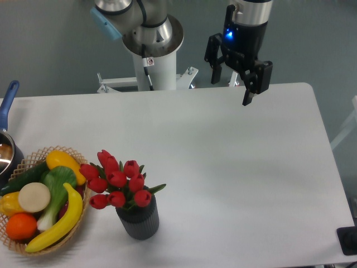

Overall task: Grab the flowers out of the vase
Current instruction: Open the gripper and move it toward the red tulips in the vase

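Note:
A bunch of red tulips [118,180] with green leaves stands upright in a small dark grey ribbed vase [138,220] near the table's front left. My gripper [231,92] hangs high over the table's far right, well away from the flowers. Its two black fingers are spread apart and hold nothing.
A wicker basket [81,222] with a banana, orange, lemon, cucumber and other produce sits just left of the vase, touching the blooms. A pot with a blue handle [8,103] is at the left edge. The arm's white base [156,61] stands behind the table.

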Tool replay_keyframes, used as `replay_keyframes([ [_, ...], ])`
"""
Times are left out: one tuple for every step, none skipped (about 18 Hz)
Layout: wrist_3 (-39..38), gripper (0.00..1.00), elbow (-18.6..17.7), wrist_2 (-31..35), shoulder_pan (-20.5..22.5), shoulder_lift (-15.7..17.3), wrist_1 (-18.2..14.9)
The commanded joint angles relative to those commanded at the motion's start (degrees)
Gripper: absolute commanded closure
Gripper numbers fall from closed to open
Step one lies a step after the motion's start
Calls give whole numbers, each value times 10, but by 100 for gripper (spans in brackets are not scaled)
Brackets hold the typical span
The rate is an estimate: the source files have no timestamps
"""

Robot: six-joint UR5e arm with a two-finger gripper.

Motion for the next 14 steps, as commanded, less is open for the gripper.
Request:
replay_keyframes([
  [2, 0, 0, 1, 0, 0, 3],
  [2, 0, 0, 1, 0, 0, 5],
  [1, 0, 0, 0, -1, 0, 9],
  [1, 0, -1, -1, -1, -1, 9],
  [-1, 0, -2, -1, -1, -1, 9],
  [-3, 0, -5, -1, -1, 0, 9],
  [-4, 0, -9, -2, -1, 2, 9],
  [-5, 0, -9, -3, -1, 2, 9],
  [-6, 0, -9, -5, -1, 1, 9],
  [-6, 0, -9, -14, -1, -1, 10],
  [-6, 0, -10, -22, -1, -1, 11],
  [-6, 0, -14, -25, -1, -1, 12],
  [-12, 0, -22, -27, -1, 3, 13],
  [-29, 0, -28, -27, -1, 4, 16],
])
